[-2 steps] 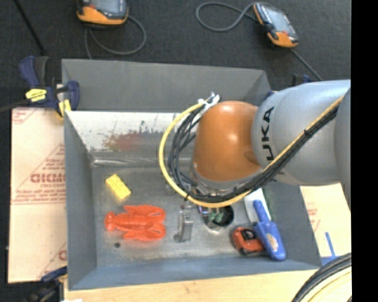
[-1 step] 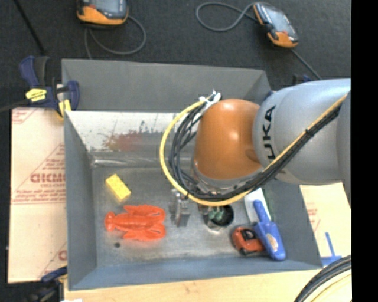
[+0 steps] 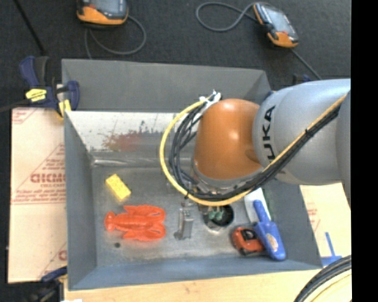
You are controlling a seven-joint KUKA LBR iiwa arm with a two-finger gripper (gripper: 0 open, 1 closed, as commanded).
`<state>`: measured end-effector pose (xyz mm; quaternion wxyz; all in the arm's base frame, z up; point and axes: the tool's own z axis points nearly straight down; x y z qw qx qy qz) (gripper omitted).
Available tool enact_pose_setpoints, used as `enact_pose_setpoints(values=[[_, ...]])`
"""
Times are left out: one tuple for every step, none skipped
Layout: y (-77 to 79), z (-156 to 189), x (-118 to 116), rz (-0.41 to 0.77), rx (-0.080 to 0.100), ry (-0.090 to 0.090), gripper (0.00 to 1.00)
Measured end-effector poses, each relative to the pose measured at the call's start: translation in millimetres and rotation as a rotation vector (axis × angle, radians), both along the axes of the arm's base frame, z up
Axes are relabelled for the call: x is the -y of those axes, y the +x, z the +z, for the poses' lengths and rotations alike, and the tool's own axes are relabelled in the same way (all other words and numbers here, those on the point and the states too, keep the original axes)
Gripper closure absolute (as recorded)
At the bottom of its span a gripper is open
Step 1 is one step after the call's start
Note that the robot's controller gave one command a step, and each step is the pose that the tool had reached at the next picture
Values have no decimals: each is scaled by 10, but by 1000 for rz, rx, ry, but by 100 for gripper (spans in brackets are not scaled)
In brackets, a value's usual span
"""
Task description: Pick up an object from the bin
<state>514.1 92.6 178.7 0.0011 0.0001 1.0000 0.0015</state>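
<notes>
Red lobster toy [image 3: 136,223] flat, front-left

I get even overhead light, sheen on the orange cover [image 3: 227,138], perhaps shadow under it at five o'clock.

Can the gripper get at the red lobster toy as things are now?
Probably yes. The red lobster toy lies flat on the bin floor a little left of the gripper, with nothing on it and a small grey metal bracket between them; the yellow block sits apart.

Outside the bin [image 3: 147,88], on dark floor [image 3: 177,35]: left orange-and-black corded device [image 3: 101,10], right orange-and-black corded device [image 3: 276,22]. Bin's left part: yellow block [image 3: 118,187], red toy lobster [image 3: 137,223], near each other, apart.
</notes>
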Motion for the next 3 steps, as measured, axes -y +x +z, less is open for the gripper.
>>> enact_pose_setpoints(values=[[0,0,-1,0,0,0,0],[292,-440,-153,63,7,-3,0],[332,-765,-183,195,-3,-4,0]])
